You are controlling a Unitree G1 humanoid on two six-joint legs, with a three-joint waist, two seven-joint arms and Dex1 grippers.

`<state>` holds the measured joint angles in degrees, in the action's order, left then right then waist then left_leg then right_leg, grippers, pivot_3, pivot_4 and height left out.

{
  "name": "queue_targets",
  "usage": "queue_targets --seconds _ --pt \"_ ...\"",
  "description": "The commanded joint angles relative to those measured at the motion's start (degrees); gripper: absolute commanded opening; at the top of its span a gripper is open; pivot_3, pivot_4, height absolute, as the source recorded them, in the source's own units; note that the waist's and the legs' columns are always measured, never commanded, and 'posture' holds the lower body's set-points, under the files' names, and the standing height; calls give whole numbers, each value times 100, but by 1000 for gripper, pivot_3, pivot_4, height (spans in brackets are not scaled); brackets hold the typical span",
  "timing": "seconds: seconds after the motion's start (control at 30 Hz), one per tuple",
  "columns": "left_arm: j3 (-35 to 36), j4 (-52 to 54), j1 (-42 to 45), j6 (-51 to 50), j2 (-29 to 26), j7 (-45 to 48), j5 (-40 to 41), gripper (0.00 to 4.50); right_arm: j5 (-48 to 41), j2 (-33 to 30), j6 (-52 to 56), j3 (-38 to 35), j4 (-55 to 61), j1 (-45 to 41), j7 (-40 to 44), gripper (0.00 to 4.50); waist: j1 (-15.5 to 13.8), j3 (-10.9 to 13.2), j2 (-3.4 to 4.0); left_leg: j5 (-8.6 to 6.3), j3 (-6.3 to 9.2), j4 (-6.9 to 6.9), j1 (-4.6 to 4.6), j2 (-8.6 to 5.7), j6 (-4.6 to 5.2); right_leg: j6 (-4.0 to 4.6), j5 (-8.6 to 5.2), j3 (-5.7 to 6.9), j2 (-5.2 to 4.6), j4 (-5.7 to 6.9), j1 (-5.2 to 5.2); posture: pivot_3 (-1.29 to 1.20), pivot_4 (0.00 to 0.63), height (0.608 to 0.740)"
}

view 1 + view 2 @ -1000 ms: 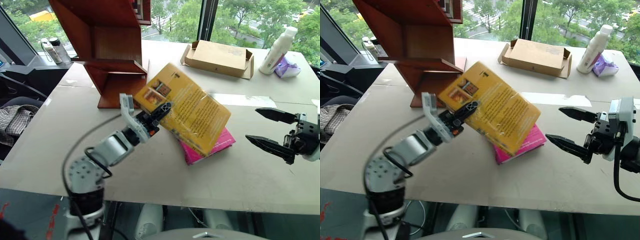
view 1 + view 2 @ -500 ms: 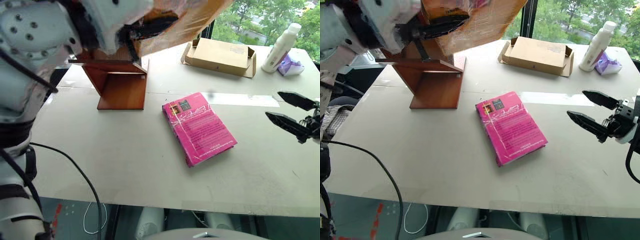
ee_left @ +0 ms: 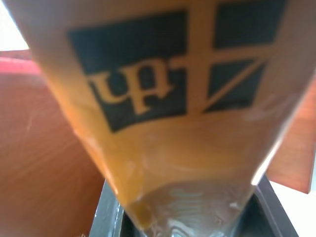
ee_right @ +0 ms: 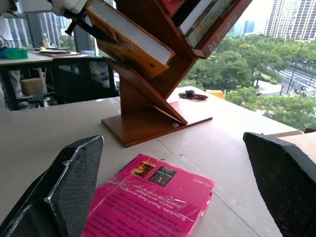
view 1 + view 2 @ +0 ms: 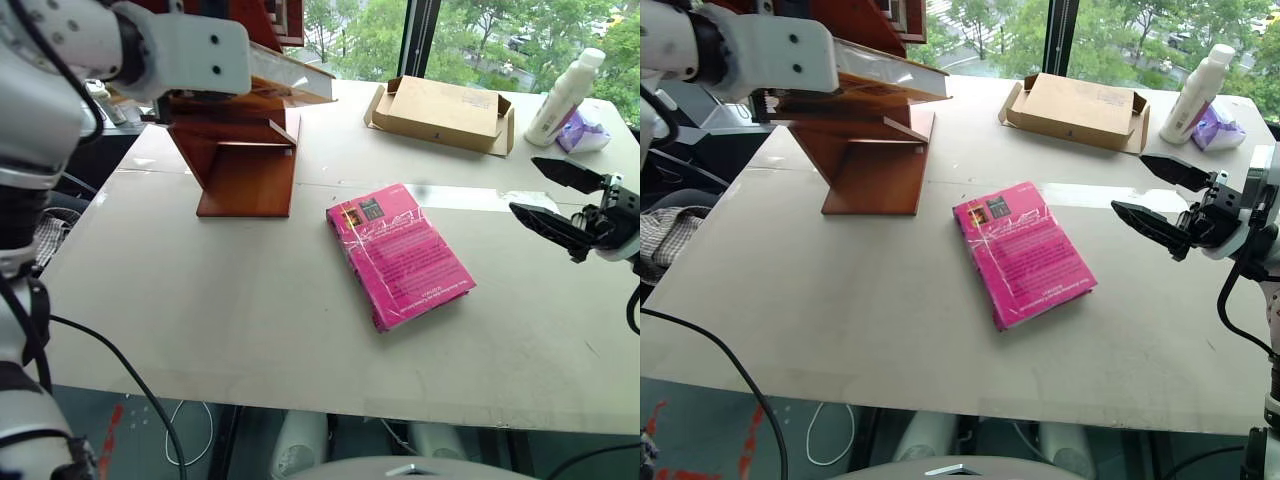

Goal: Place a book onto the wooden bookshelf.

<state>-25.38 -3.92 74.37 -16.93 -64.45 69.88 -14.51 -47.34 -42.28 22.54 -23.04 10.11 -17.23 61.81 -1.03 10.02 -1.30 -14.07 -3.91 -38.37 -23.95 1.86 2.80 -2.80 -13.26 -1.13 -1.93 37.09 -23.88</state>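
Note:
The yellow book [image 5: 285, 78] is up at the wooden bookshelf [image 5: 245, 165], tilted, with its white page edge facing up. It hangs just over a slanted panel, and I cannot tell whether it touches. In the right wrist view my left gripper [image 4: 91, 28] is shut on the book [image 4: 129, 43] beside the bookshelf [image 4: 148, 106]. In the left wrist view the book's yellow cover [image 3: 187, 128] with a dark logo is pressed close. My right gripper [image 5: 524, 185] hovers open and holds nothing, over the table's right side.
A magenta-pink book [image 5: 400, 255] lies flat mid-table, in front of my right gripper. A tan cardboard box [image 5: 440, 112], a white bottle [image 5: 560, 85] and a purple bag [image 5: 585, 132] sit at the back right. More books stand in the shelf's upper slots [image 4: 197, 17].
My left arm has carried the yellow book from just above the pink book up to the bookshelf. The right gripper has risen a little and moved forward, still open.

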Motion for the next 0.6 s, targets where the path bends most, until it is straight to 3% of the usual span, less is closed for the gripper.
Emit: queue_targets --seconds 0.03,0.2,0.43,0.6 --pt "-125 -716 10 148 188 -65 -720 825 -247 -9 32 -158 365 -88 -129 4500 25 0 0 0 -2 -6 6 1 0 0 0 -2 0 14 2 0 150 740" --pt "-127 -1384 8 466 553 -80 -1024 825 -496 -8 159 -268 699 -7 -360 4500 179 -1 4 1 -9 -10 38 22 -1 1 -1 -30 15 77 -6 0 150 740" --pt "589 -836 113 -233 689 401 -633 3961 -899 121 263 -392 933 -12 -745 4500 276 -1 3 1 -12 -7 15 31 -2 4 1 -53 26 80 -41 0 150 740" --pt "1707 492 35 -2360 442 1423 705 3961 -900 97 292 -279 881 -86 -777 4500 247 1 0 0 -15 -15 -35 24 -1 -3 1 -52 11 75 -80 0 150 740"
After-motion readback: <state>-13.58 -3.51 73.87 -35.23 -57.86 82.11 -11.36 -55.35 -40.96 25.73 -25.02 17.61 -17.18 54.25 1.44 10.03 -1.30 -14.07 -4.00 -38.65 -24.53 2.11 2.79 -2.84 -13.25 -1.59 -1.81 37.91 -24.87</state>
